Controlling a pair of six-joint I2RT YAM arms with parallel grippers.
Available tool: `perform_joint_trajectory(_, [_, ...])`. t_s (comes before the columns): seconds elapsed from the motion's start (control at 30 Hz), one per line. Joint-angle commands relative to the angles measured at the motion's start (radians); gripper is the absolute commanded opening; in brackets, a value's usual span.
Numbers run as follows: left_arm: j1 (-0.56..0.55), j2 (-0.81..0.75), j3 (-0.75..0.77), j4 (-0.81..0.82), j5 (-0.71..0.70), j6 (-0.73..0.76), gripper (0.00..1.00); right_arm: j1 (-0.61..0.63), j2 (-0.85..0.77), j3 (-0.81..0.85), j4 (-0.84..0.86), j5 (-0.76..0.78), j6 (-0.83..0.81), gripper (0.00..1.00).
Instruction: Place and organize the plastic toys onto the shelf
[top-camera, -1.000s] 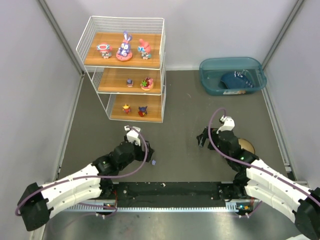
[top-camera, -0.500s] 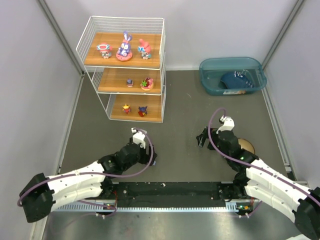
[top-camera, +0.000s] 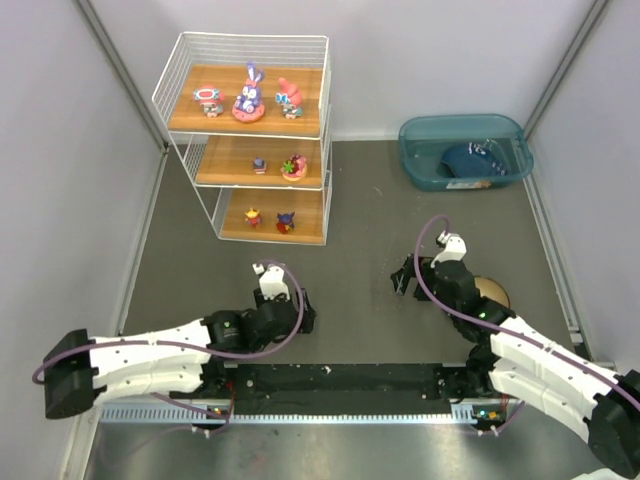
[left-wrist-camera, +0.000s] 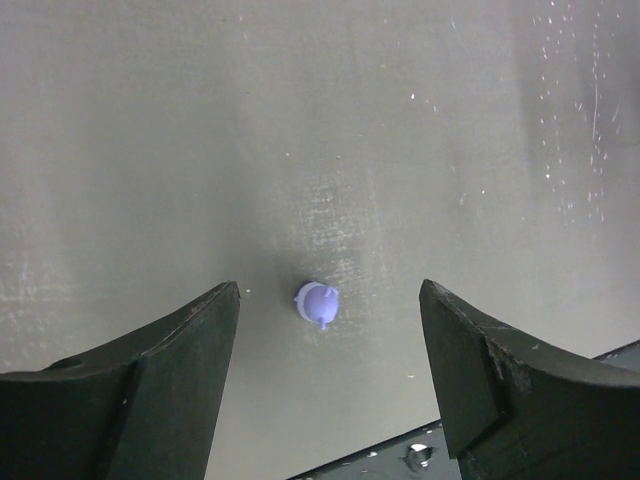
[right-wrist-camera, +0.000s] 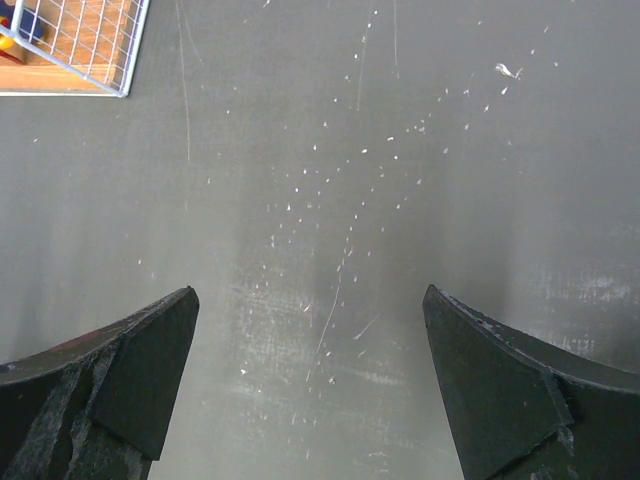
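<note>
Mostly done, I judge: seven small colourful plastic figurines (top-camera: 249, 95) stand on the white wire-frame shelf (top-camera: 185, 112) with three wooden boards, and one tiny lilac plastic bit (left-wrist-camera: 317, 302) is left on the dark grey table (left-wrist-camera: 150, 120). It lies between the left jaws, spread wide and empty; the right jaws gape wide, holding nothing.

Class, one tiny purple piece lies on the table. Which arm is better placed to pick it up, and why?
Left. The left end effector, open, hangs directly over the purple piece, framed between its fingers in the wrist view. The right end effector, also open, has only table beneath.
</note>
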Motion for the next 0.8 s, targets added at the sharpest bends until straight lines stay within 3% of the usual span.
perform_joint_trajectory(0.0, [-0.049, 0.143, 0.130, -0.116, -0.124, -0.265, 0.77, -0.009, 0.001, -0.007, 0.042, -0.008, 0.005, 0.96])
perform_joint_trajectory(0.3, [-0.124, 0.297, 0.198, -0.222, -0.147, -0.579, 0.64, -0.009, -0.013, -0.011, 0.023, 0.009, 0.016, 0.96])
perform_joint_trajectory(0.77, [-0.138, 0.398, 0.243, -0.295, -0.136, -0.807, 0.60, -0.009, 0.000, -0.006, 0.020, 0.018, 0.022, 0.96])
